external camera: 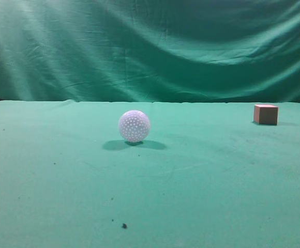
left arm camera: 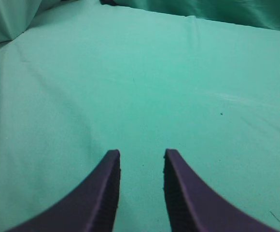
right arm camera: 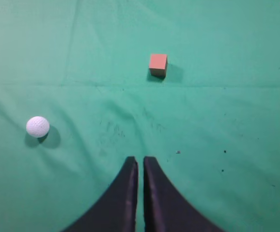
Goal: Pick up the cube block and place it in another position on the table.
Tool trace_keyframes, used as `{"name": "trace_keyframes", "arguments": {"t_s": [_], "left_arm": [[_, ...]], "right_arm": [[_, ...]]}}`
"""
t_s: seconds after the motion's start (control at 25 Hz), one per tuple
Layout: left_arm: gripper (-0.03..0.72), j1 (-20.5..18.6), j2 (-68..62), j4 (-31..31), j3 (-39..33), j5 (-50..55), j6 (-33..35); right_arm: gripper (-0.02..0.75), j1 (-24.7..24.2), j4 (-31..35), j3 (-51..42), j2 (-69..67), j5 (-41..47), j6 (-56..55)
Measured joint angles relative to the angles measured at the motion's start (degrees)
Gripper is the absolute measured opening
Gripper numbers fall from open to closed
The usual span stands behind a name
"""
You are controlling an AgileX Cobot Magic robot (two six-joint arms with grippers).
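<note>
A wrinkled green curtain [external camera: 150, 46] fills the far wall behind the table [external camera: 62, 181], whose green cloth runs wide and flat, marked by faint creases and a scatter of dark specks toward the near edge. No brand, label or lettering can be read on anything in view.

The left gripper [left arm camera: 142, 154] hangs over bare cloth with its dark fingers parted by a clear gap and nothing between them. The right gripper [right arm camera: 140, 160] looks down on the table from above, its fingers drawn almost together with only a thin slit showing, gripping nothing.

A white dimpled ball [external camera: 134, 125] rests near the middle of the table, casting a soft shadow. The cube [external camera: 266, 114], reddish-brown and matte, sits flat on the cloth far to the right, well apart from the ball and from both grippers.
</note>
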State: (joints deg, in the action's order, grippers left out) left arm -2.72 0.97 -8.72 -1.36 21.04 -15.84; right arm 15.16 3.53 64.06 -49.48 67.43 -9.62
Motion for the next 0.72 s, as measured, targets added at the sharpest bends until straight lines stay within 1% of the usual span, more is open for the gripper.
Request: {"name": "trace_keyframes", "arguments": {"t_s": [0.08, 0.2, 0.32, 0.4, 0.52, 0.6, 0.72], "left_arm": [[0.262, 0.00, 0.00, 0.00, 0.00, 0.00, 0.00], [0.262, 0.00, 0.00, 0.00, 0.00, 0.00, 0.00], [0.262, 0.00, 0.00, 0.00, 0.00, 0.00, 0.00], [0.262, 0.00, 0.00, 0.00, 0.00, 0.00, 0.00], [0.262, 0.00, 0.00, 0.00, 0.00, 0.00, 0.00], [0.262, 0.00, 0.00, 0.00, 0.00, 0.00, 0.00], [0.262, 0.00, 0.00, 0.00, 0.00, 0.00, 0.00]], "right_arm": [[0.000, 0.00, 1.25, -4.88, 6.07, -1.59, 0.00], [0.000, 0.00, 2.62, -9.06, 13.05, -1.04, 0.21], [0.000, 0.00, 1.58, -10.77, 17.29, -0.07, 2.19], [0.000, 0.00, 0.55, -12.07, 19.36, -1.85, 4.69], [0.000, 0.00, 0.12, -15.87, 21.01, -7.26, 9.15], [0.000, -0.14, -0.25, -20.71, 23.48, -12.14, 11.34], [0.000, -2.65, -0.59, -29.34, 28.37, -21.30, 12.85]]}}
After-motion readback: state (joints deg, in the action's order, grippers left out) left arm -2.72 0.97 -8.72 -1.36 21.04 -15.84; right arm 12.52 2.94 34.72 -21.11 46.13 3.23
